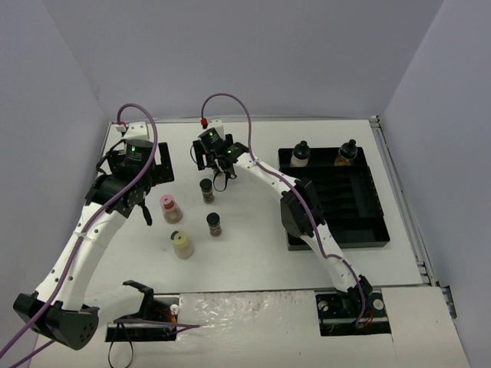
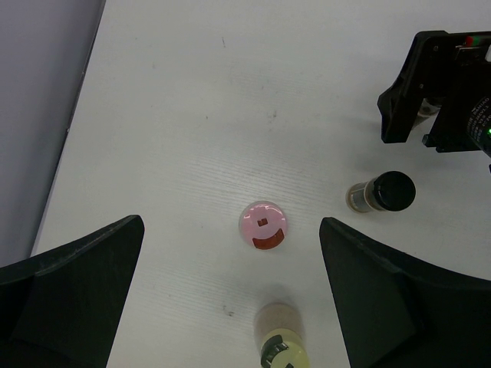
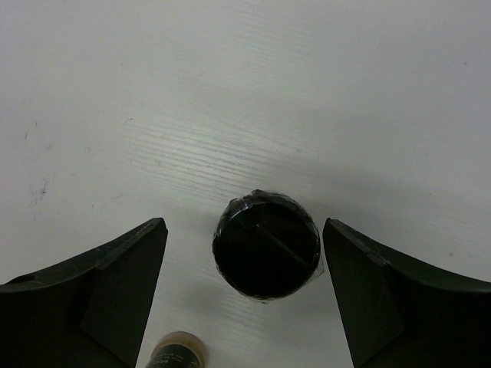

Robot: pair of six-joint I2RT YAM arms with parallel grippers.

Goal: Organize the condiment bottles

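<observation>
My right gripper (image 1: 212, 161) is open and hangs over a black-capped jar (image 3: 266, 253), whose cap lies between the jaws (image 3: 244, 230) without touching them. A second black-capped jar (image 1: 206, 189) stands just near of it and shows in the right wrist view (image 3: 176, 353). My left gripper (image 1: 126, 201) is open and empty (image 2: 230, 221), high above the pink-capped jar (image 2: 263, 226). The yellow-capped jar (image 2: 282, 345) stands near of the pink one (image 1: 170, 208). A third black-capped jar (image 1: 214, 224) stands to their right. Two more jars (image 1: 300, 153) (image 1: 347, 153) stand in the back row of the tray.
The black slotted tray (image 1: 337, 222) lies at the right. Grey walls close in the left and back sides. My right gripper also shows at the upper right of the left wrist view (image 2: 437, 92).
</observation>
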